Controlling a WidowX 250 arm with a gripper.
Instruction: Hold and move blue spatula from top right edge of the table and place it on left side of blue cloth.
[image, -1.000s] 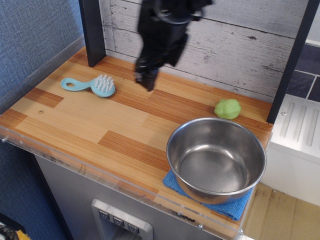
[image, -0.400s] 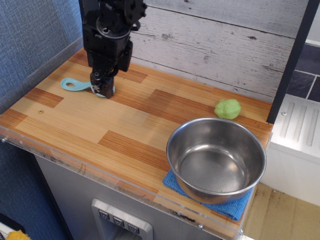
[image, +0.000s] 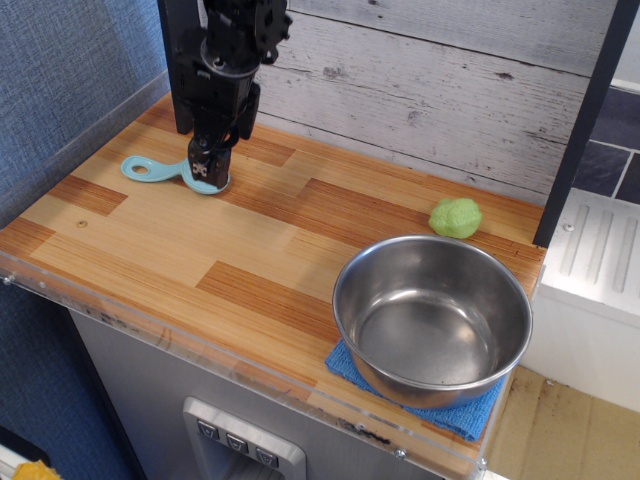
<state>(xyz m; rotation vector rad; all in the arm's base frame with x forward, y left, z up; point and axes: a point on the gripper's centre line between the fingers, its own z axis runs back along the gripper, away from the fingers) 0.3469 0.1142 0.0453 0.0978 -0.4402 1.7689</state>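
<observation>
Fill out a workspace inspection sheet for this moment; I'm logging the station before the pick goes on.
Surface: wooden plank table, clear plastic front edge.
Job's things: blue spatula lying at the back left, head under the gripper; blue cloth at the front right, mostly covered.
Clutter: steel bowl sitting on the cloth; green lumpy ball behind the bowl.
Grippers: gripper down at the spatula's head; jaw state unclear.
Cables: nothing seen.
Surroundings: whitewashed plank wall behind.

Light: bright, even, soft from above.
Glare: highlights on the bowl (image: 432, 320) rim and inner wall.
Shadows: faint beneath my end effector (image: 207, 167) on the counter (image: 150, 250).
Focus: sharp throughout, no blur.
</observation>
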